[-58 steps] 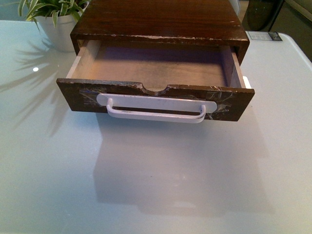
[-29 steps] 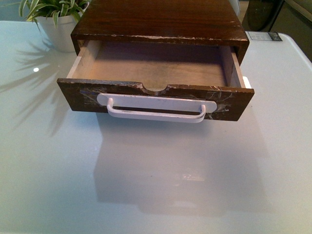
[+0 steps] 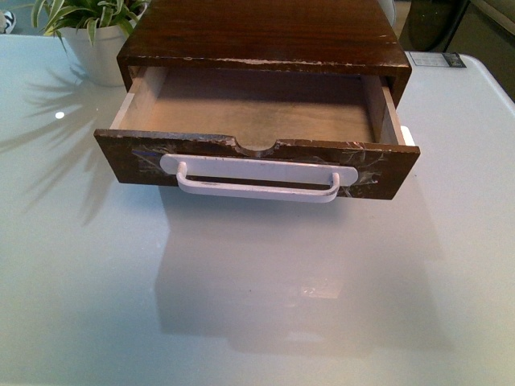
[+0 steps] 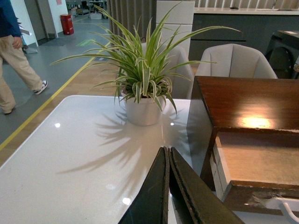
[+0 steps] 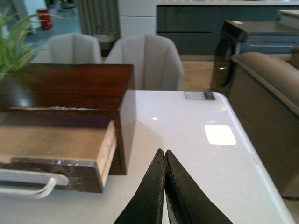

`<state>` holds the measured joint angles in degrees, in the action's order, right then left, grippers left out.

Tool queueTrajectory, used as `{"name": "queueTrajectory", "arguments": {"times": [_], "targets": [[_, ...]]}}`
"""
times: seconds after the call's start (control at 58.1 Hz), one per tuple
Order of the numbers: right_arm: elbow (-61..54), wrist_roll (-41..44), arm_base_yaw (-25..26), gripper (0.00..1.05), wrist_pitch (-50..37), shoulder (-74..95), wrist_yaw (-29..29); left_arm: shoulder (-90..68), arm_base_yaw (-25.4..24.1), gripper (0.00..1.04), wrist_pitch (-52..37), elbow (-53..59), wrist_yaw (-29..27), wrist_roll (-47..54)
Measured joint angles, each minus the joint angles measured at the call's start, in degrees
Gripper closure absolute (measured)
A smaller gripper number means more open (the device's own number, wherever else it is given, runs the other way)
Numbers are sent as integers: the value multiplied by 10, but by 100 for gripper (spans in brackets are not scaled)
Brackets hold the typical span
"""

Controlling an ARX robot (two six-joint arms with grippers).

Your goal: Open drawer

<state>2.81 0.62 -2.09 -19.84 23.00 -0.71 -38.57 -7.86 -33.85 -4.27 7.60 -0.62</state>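
Drawer (image 3: 256,153) pulled well out of dark wooden cabinet (image 3: 265,36), pale inside bare, white bar handle (image 3: 257,183) on scuffed front, facing robot on pale table (image 3: 257,305). Left gripper (image 4: 168,161) closed on nothing, above table beside drawer's left side. Right gripper (image 5: 164,161) likewise closed and empty, off drawer's right side. Potted plant (image 4: 142,79) behind, left of cabinet.

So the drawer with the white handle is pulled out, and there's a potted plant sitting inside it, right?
Not quite. The drawer with the white handle is pulled out, but nothing lies inside it; the potted plant stands on the table beside the cabinet. The front view shows this.
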Motion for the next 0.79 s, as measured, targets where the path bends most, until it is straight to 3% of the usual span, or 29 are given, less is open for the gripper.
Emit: {"name": "queueTrajectory", "arguments": {"times": [0.138,0.189,0.258,0.637,0.723,0.792], "targets": [[-7,0,18,103,22,-30,7,46,20,103,33,12,-22,0],[-18,0,19,103,11,-38,7,59,52,103,36,21,-66,0],[-18,-1,19,103,26,-58,7,78,76,103,38,35,-73,2],[-18,0,19,103,99,-131,6,205,77,103,158,35,-76,2],[-18,0,19,103,184,-197,6,223,77,103,177,35,-76,2],[-18,-1,19,103,195,-223,7,237,77,103,190,35,-76,2]]}}
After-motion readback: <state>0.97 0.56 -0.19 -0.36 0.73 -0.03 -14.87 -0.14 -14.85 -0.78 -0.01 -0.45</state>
